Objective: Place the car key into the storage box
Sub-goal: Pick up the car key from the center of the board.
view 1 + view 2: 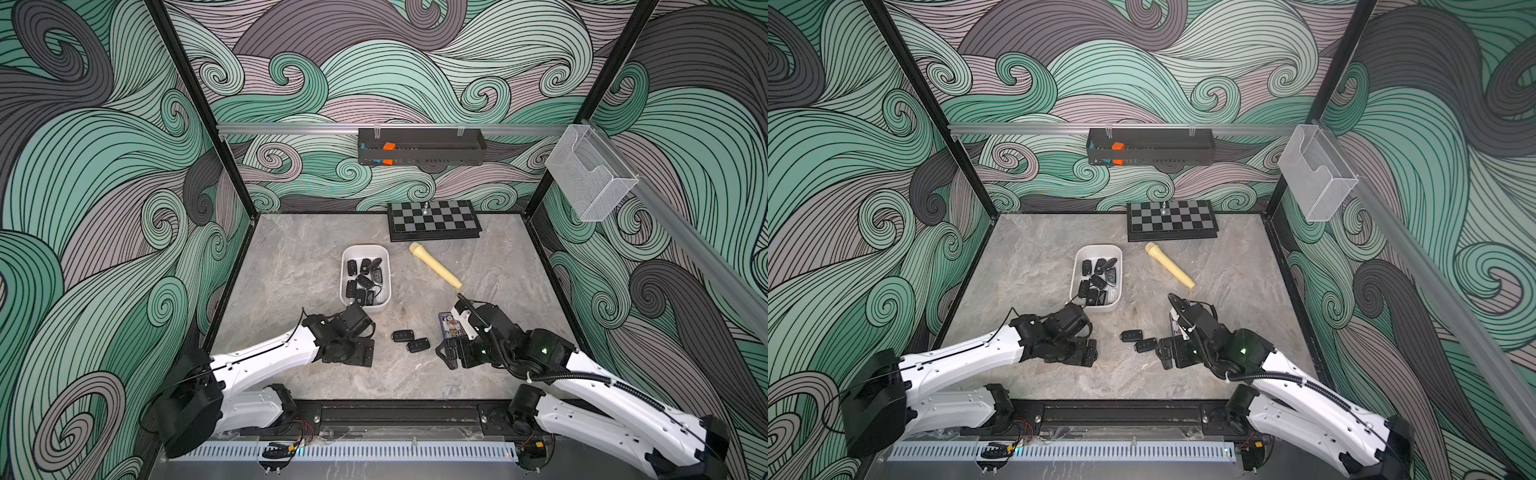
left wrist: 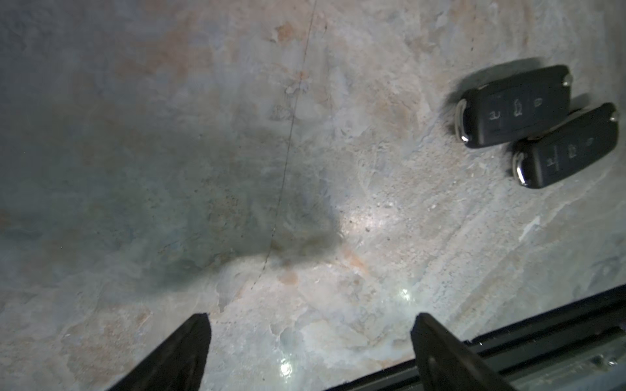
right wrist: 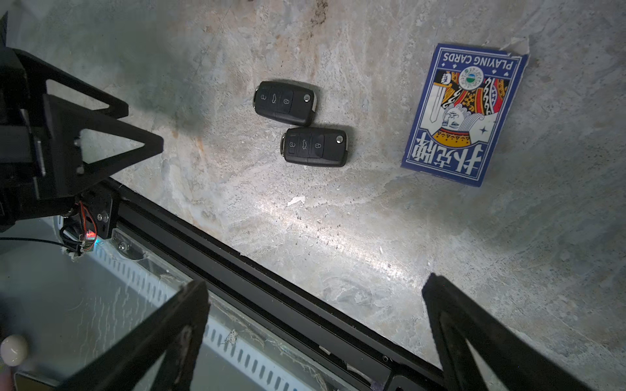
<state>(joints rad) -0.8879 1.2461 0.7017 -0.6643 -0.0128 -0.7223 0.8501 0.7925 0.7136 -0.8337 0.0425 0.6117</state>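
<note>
Car keys (image 1: 403,336), two side by side, lie on the table (image 1: 291,257) at lower centre in both top views, below the storage box (image 1: 365,248). Left gripper (image 2: 310,321) and right gripper (image 3: 316,284) both gape wide, holding nothing.

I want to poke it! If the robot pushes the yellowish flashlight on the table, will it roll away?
Probably: the flashlight is a round tube lying on its side on the table, so a sideways push would likely roll it. Its head looks wider than its handle, so it may curve instead of rolling straight. It looks like hard plastic, so likely stiff.
</note>
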